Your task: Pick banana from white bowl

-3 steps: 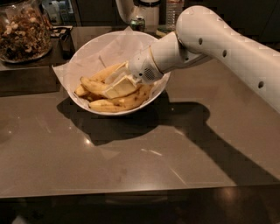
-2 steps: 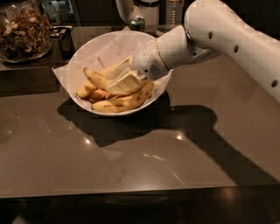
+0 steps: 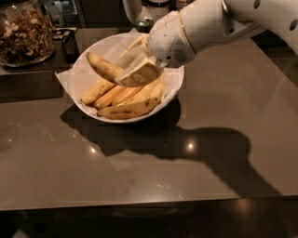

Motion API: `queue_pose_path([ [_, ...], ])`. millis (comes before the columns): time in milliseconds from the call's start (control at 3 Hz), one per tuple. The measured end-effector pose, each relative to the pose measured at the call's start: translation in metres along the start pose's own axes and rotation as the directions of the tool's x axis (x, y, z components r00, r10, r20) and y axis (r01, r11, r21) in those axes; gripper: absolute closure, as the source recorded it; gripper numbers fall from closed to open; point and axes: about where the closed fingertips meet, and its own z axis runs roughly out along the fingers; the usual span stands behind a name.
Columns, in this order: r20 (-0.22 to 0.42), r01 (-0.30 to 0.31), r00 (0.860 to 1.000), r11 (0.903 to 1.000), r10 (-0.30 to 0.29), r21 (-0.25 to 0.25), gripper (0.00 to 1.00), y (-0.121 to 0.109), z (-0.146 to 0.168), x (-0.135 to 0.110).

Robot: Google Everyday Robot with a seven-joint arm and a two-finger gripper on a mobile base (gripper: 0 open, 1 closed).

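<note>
The white bowl (image 3: 95, 111), lined with crinkled white paper, stands on the dark counter and holds several yellow bananas. My gripper (image 3: 135, 69) hangs over the bowl from the upper right. It is shut on the banana (image 3: 103, 67), a long curved yellow one. The banana is lifted above the pile and sticks out to the upper left over the bowl's far side. Its right end is hidden between the fingers.
A glass jar of nuts (image 3: 23, 33) stands at the back left. A white appliance (image 3: 149, 14) stands behind the bowl. The brown counter (image 3: 149, 162) reaches to a front edge near the bottom of the view. My arm casts a shadow to the right.
The gripper has risen with the banana, lifting it off the pile. The arm has moved up and a little to the right.
</note>
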Motion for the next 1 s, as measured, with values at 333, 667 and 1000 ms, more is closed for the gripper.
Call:
queue_pose_path([
  [333, 0.013, 0.002, 1.000, 0.9998, -0.002, 0.019, 1.00, 0.025, -0.027, -0.014],
  [667, 0.091, -0.012, 0.996, 0.9991, 0.008, 0.041, 1.00, 0.051, -0.051, -0.015],
  [1000, 0.116, -0.010, 0.993, 0.9970, 0.001, 0.077, 1.00, 0.055, -0.068, -0.016],
])
